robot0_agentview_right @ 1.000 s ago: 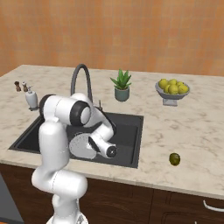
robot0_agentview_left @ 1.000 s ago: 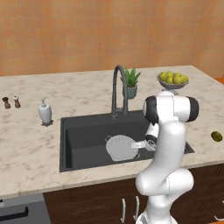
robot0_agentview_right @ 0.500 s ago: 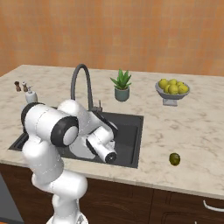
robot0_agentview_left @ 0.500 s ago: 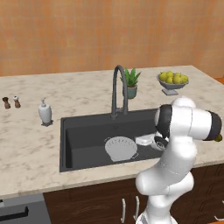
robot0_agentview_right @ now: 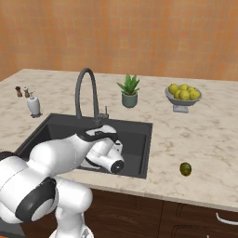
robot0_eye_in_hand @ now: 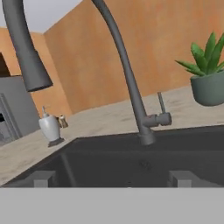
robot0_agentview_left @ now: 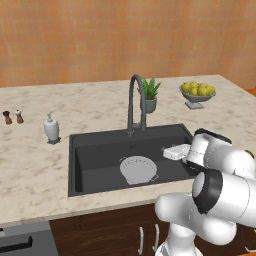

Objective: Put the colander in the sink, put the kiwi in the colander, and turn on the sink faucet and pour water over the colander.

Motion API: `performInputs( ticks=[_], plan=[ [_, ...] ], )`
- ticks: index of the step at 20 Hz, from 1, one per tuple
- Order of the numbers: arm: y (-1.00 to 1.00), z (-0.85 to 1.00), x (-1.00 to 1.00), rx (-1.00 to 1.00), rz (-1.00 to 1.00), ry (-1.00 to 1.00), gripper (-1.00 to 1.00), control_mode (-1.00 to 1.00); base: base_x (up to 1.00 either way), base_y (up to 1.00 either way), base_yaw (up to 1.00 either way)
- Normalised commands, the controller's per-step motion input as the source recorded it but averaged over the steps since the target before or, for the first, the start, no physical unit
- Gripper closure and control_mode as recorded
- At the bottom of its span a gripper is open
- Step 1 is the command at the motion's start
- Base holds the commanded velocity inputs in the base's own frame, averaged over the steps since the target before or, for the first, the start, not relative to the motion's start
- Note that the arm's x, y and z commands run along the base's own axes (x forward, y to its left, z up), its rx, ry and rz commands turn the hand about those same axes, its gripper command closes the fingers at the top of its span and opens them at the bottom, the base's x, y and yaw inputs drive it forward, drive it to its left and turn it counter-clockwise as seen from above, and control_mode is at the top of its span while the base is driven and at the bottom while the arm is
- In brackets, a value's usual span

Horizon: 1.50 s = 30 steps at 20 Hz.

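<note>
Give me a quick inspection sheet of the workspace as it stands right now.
Surface: pale marbled counter around a dark sink.
Job's things: colander sits on the sink floor with nothing in it; kiwi lies on the counter right of the sink; faucet stands behind the basin, no water seen.
Clutter: soap bottle, two small shakers, potted plant, bowl of lemons.
Grippers: gripper over the sink's right side, jaws open, holding nothing.
Cables: nothing seen.
Surroundings: orange wall, dark cabinets below.
</note>
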Motion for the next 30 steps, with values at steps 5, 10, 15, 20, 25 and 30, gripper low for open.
performInputs(
  ticks=[5, 10, 15, 20, 25, 30],
  plan=[
    [-0.55, 1.0, -0.51, -0.01, 0.0, 0.0, -1.0, -1.0, 0.0, 0.0, 0.0],
    [-0.51, 0.89, -1.0, -0.22, 0.0, 0.0, -1.0, -1.0, 0.0, 0.0, 0.0],
    [-0.55, 0.89, -0.98, -0.16, 0.01, 0.01, -1.0, -1.0, 0.0, 0.0, 0.0],
    [-0.65, 0.61, -0.67, -0.21, 0.0, 0.28, -1.0, -1.0, 0.0, 0.0, 0.0],
    [-0.57, 0.37, -0.22, -0.18, 0.0, 0.66, -1.0, -1.0, 0.0, 0.0, 0.0],
    [-0.68, -0.01, -0.28, -0.21, -0.14, 0.6, -1.0, -1.0, 0.0, 0.0, 0.0]
  ],
)
